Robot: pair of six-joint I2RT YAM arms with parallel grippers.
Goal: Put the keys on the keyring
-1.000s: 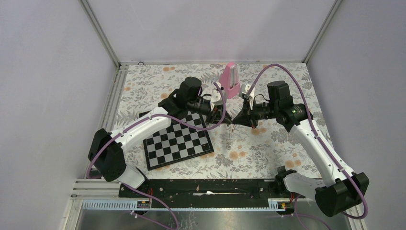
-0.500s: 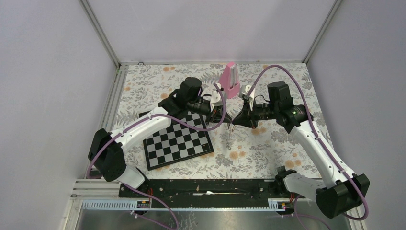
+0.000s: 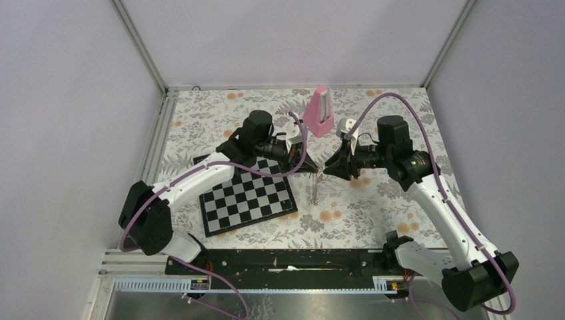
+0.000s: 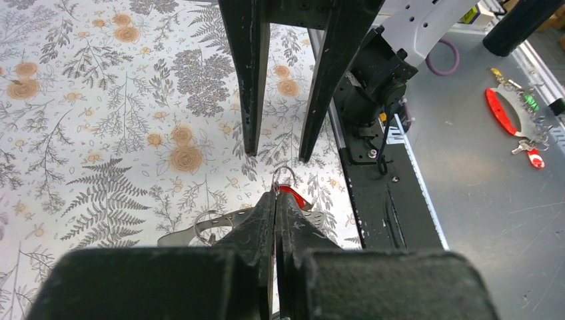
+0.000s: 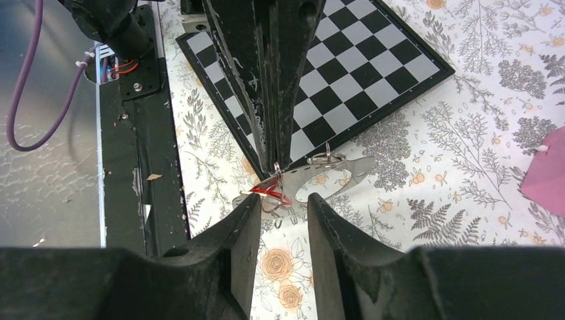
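My left fingers (image 5: 276,157) are pinched shut on a small wire ring (image 5: 276,171), holding it above the floral counter (image 5: 466,133), just right of the black-and-white chessboard (image 5: 373,53). The bright red plastic-headed key (image 5: 266,192) and silver metal keyring (image 5: 333,175) hang there. My right fingers (image 5: 250,213) stand apart, flanking the key.

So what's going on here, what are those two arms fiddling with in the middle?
Two robot arms meet above a flowery table, working on getting keys onto a keyring. The left gripper has its jaws shut on the little metal ring of the red key, and the silver keyring seems to dangle from the same pinch. The right gripper faces it tip to tip with its jaws open, holding nothing. A second key I cannot make out.
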